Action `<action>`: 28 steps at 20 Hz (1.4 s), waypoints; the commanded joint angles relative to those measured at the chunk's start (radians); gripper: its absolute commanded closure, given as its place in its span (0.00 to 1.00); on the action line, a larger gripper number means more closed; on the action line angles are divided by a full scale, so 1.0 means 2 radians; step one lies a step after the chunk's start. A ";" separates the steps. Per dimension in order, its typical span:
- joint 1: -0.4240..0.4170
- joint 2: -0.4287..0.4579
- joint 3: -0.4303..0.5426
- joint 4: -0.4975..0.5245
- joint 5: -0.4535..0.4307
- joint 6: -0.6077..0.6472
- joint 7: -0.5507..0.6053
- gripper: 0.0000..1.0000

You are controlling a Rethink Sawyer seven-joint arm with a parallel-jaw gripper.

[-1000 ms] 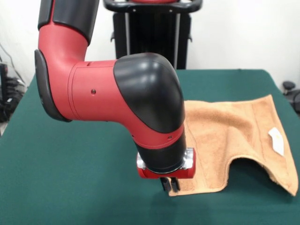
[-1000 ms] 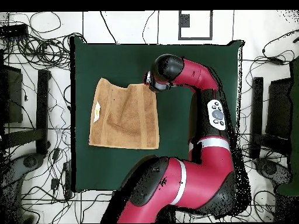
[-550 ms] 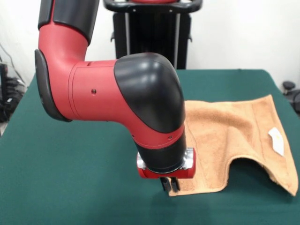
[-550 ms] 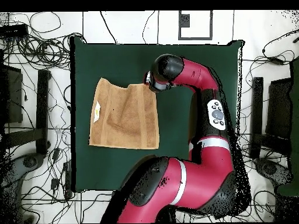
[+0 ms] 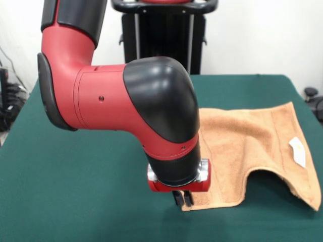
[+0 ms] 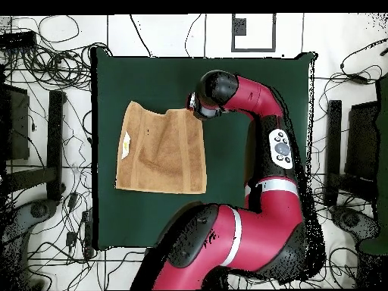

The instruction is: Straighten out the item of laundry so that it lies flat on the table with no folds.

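Observation:
The item of laundry is an orange-tan towel on the right half of the green table, with a white label near its right edge. Its near edge arches inward, so a fold or wrinkle remains there. My gripper stands at the towel's near left corner, its dark fingers close together on the corner's edge. In the overhead view the towel lies at the table's left side, and the gripper is at its upper right corner.
A black stand rises behind the table's far edge. My bulky red and black arm hangs over the table's middle. Cables lie on the floor all around the table.

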 commanded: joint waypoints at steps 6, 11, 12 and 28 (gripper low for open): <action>-0.004 0.003 0.014 0.030 -0.040 0.006 -0.075 1.00; -0.010 0.000 0.010 0.034 -0.045 0.006 -0.082 1.00; -0.011 0.000 0.009 0.033 -0.046 0.006 -0.083 1.00; -0.024 -0.011 -0.001 0.041 -0.059 0.013 -0.095 1.00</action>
